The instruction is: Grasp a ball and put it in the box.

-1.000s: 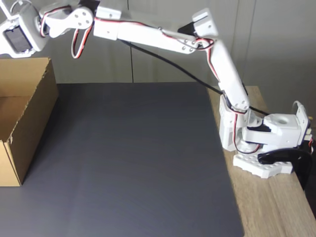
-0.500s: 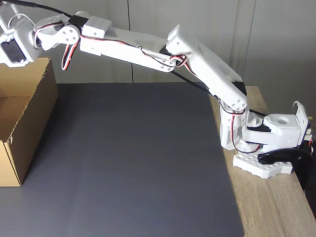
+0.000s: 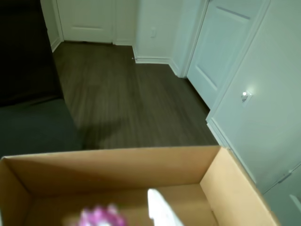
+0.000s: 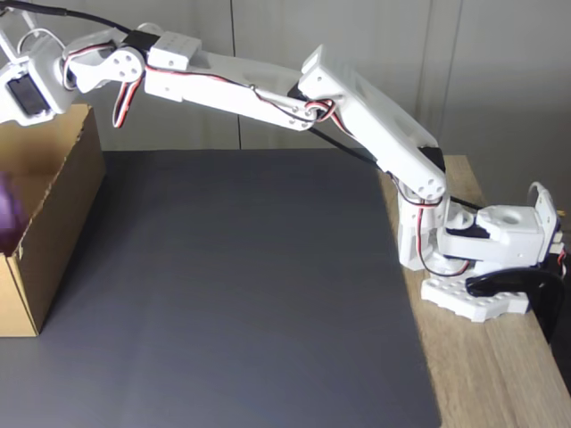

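The ball (image 3: 99, 217) is a blurred pink and white blob low in the wrist view, inside the box (image 3: 235, 188). In the fixed view the ball (image 4: 6, 214) is a purple smear at the left edge, within the open top of the box (image 4: 53, 223) and well below my gripper (image 4: 12, 87). The gripper hangs over the box at the top left, partly cut off by the frame edge, and holds nothing. One white finger (image 3: 162, 211) pokes up from the bottom of the wrist view beside the ball.
The box stands at the left end of a dark grey mat (image 4: 241, 285). The arm's base (image 4: 473, 259) sits on the wooden table edge at right. Past the box's far wall the wrist view has dark floor and white doors (image 3: 225, 52).
The ball has dropped out of the gripper and now shows as a blur inside the box. The arm reached left over the box a second ago and has come a little lower since.
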You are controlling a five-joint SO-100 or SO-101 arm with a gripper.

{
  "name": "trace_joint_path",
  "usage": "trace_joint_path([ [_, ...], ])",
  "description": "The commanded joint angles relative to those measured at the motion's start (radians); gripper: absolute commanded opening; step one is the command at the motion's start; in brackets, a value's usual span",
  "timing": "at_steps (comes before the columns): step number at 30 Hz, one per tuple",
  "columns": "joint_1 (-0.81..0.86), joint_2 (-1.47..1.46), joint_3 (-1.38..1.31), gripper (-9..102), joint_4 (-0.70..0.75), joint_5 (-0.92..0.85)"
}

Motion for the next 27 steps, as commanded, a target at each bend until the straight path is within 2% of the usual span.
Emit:
trace_joint_path([
  [1,-0.008,0.028,-0.052,39,-0.006,0.006],
  [6,-0.008,0.067,-0.052,35,0.087,0.015],
  [15,-0.008,0.198,-0.052,25,0.460,0.026],
  [19,-0.005,0.272,-0.052,25,0.646,0.041],
  [23,-0.008,0.353,-0.052,23,0.834,0.129],
  [27,-0.025,0.420,-0.052,23,0.919,0.170],
])
